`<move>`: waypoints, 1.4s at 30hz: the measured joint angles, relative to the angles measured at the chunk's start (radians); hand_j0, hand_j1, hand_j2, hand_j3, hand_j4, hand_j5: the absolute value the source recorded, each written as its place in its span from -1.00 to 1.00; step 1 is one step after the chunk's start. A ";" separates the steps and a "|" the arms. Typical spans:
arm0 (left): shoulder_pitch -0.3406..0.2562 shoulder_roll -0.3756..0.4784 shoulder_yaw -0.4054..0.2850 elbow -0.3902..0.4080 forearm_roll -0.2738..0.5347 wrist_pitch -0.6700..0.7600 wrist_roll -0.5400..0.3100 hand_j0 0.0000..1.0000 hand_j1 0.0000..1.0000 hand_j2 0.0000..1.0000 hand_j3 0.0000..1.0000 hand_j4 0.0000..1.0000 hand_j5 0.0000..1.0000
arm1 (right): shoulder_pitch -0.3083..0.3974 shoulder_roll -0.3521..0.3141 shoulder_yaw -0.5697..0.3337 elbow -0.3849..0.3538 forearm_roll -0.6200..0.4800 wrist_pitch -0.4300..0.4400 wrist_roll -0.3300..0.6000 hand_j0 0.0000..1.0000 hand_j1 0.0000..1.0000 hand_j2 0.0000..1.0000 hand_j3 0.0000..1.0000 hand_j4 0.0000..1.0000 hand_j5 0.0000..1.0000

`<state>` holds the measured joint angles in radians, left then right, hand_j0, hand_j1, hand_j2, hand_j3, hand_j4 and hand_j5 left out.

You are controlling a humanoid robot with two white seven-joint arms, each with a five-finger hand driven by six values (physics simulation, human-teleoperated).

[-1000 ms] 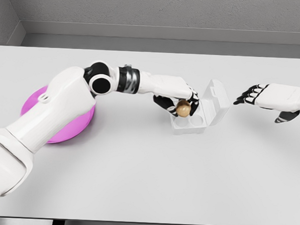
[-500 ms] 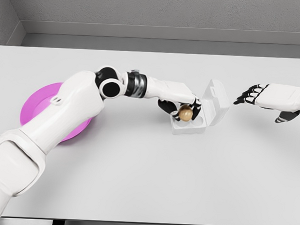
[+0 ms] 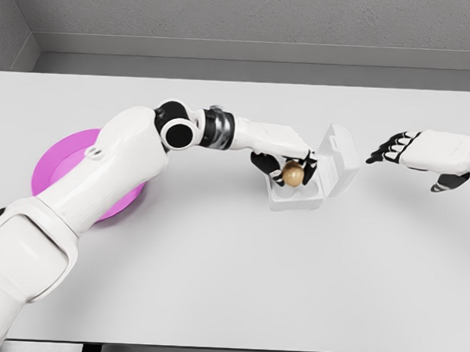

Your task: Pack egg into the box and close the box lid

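Head view shows the left robot hand [image 3: 286, 164] pinching the egg [image 3: 292, 174] over the open box [image 3: 300, 196] on the worktop [image 3: 230, 285], placing step underway; next it must release, while the spread right robot hand [image 3: 412, 150] waits near the lid [image 3: 339, 159].

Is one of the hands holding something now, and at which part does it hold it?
The left hand holds the egg from above, fingers around its upper part, over the open box. The right hand is open and holds nothing.
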<state>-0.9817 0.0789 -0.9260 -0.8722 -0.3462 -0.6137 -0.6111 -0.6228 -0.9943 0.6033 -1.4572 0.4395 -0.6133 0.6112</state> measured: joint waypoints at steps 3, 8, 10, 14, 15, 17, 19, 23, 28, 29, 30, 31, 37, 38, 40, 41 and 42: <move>0.002 0.007 0.000 0.006 0.002 0.000 0.000 -0.21 -0.21 -0.21 -0.21 -0.21 -0.21 | 0.002 0.000 0.000 0.000 0.000 0.000 0.000 1.00 1.00 1.00 1.00 1.00 1.00; 0.000 0.007 0.000 0.012 0.002 0.000 0.000 0.01 0.01 0.01 0.01 0.01 0.01 | 0.000 0.000 0.001 0.000 -0.001 0.000 0.000 1.00 1.00 1.00 1.00 1.00 1.00; 0.000 0.005 0.000 0.013 0.002 0.000 0.000 0.13 0.13 0.13 0.13 0.13 0.13 | 0.000 0.000 0.000 0.001 -0.001 0.000 0.000 1.00 1.00 1.00 1.00 1.00 1.00; 0.000 0.002 0.000 0.015 0.002 0.000 0.000 0.27 0.27 0.27 0.27 0.27 0.27 | 0.000 0.000 -0.001 0.001 -0.002 0.000 0.000 1.00 1.00 1.00 1.00 1.00 1.00; 0.000 0.002 0.000 0.015 0.002 0.000 0.000 0.36 0.36 0.36 0.36 0.36 0.36 | -0.002 0.000 -0.001 0.001 -0.002 0.000 0.000 1.00 1.00 1.00 1.00 1.00 1.00; 0.000 0.001 0.001 0.016 0.003 0.000 0.000 0.36 0.36 0.36 0.36 0.36 0.36 | 0.000 0.000 -0.001 0.001 -0.001 0.000 0.000 1.00 1.00 1.00 1.00 1.00 1.00; 0.002 0.003 0.001 0.016 0.004 0.000 0.000 0.39 0.39 0.39 0.39 0.39 0.39 | 0.000 0.000 -0.001 0.001 -0.002 0.000 0.000 1.00 1.00 1.00 1.00 1.00 1.00; 0.002 0.008 0.001 0.016 0.007 0.000 0.000 0.49 0.49 0.49 0.49 0.49 0.49 | 0.002 -0.006 -0.002 0.001 -0.003 0.000 0.000 1.00 1.00 1.00 1.00 1.00 1.00; 0.002 0.014 0.002 0.015 0.010 0.000 0.000 0.58 0.58 0.58 0.58 0.58 0.58 | -0.002 -0.017 -0.003 0.001 -0.003 0.000 0.000 1.00 1.00 1.00 1.00 1.00 1.00; 0.002 0.015 0.002 0.015 0.010 0.000 0.000 0.61 0.61 0.61 0.61 0.61 0.61 | -0.002 -0.018 -0.003 0.001 -0.003 0.000 0.000 1.00 1.00 1.00 1.00 1.00 1.00; 0.003 0.015 0.003 0.015 0.010 0.000 0.000 0.62 0.62 0.62 0.62 0.62 0.62 | -0.002 -0.019 -0.003 0.001 -0.003 0.000 0.000 1.00 1.00 1.00 1.00 1.00 1.00; 0.003 0.016 0.003 0.014 0.011 0.000 0.000 0.62 0.62 0.62 0.62 0.62 0.62 | -0.002 -0.019 -0.003 0.001 -0.003 0.000 0.000 1.00 1.00 1.00 1.00 1.00 1.00; 0.006 0.029 0.004 0.010 0.017 0.001 0.000 0.62 0.62 0.62 0.62 0.62 0.62 | -0.002 -0.020 -0.003 0.000 -0.003 0.000 0.000 1.00 1.00 1.00 1.00 1.00 1.00; 0.008 0.030 0.005 0.009 0.021 0.002 -0.001 0.62 0.62 0.62 0.62 0.62 0.62 | -0.002 -0.020 -0.003 0.000 -0.003 0.000 0.000 1.00 1.00 1.00 1.00 1.00 1.00; 0.008 0.032 0.004 0.009 0.019 0.001 -0.001 0.62 0.62 0.62 0.62 0.62 0.62 | -0.002 -0.021 -0.003 0.000 -0.003 0.000 0.000 1.00 1.00 1.00 1.00 1.00 1.00; 0.008 0.033 0.004 0.009 0.019 0.001 -0.001 0.62 0.62 0.62 0.62 0.62 0.62 | -0.002 -0.021 -0.003 0.000 -0.003 0.000 0.000 1.00 1.00 1.00 1.00 1.00 1.00; 0.008 0.036 0.004 0.008 0.024 0.001 0.000 0.66 0.66 0.66 0.66 0.66 0.66 | -0.002 -0.021 -0.003 0.000 -0.003 0.000 0.000 1.00 1.00 1.00 1.00 1.00 1.00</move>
<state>-0.9741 0.1151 -0.9224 -0.8639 -0.3226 -0.6130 -0.6115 -0.6243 -1.0153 0.6002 -1.4572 0.4365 -0.6133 0.6112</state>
